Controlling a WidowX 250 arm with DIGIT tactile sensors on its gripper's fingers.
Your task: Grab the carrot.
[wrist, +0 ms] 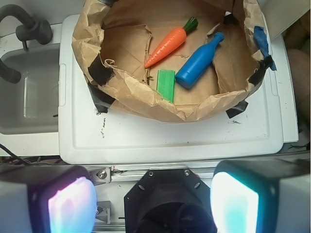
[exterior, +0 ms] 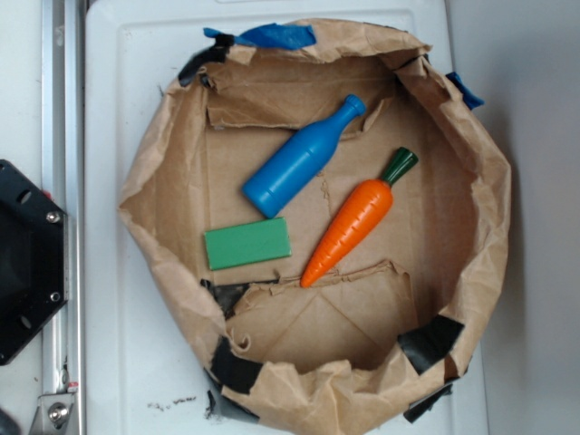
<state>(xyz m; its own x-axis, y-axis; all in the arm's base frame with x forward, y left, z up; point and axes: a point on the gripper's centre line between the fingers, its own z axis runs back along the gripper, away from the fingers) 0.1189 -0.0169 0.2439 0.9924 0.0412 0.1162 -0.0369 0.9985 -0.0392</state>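
One white tray (exterior: 118, 362) — paper-walled nest (exterior: 489, 227)

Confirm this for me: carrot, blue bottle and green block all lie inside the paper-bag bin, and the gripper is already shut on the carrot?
Not quite. The carrot, blue bottle and green block do lie inside the paper-bag bin, but the gripper is open, far back from the bin and holding nothing. The wrist view shows this.

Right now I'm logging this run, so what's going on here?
Nothing is being handled yet. The gripper hangs open and empty, well back from the brown paper basin. Inside lie the orange toy carrot, a blue plastic bottle and a flat green block, all untouched.
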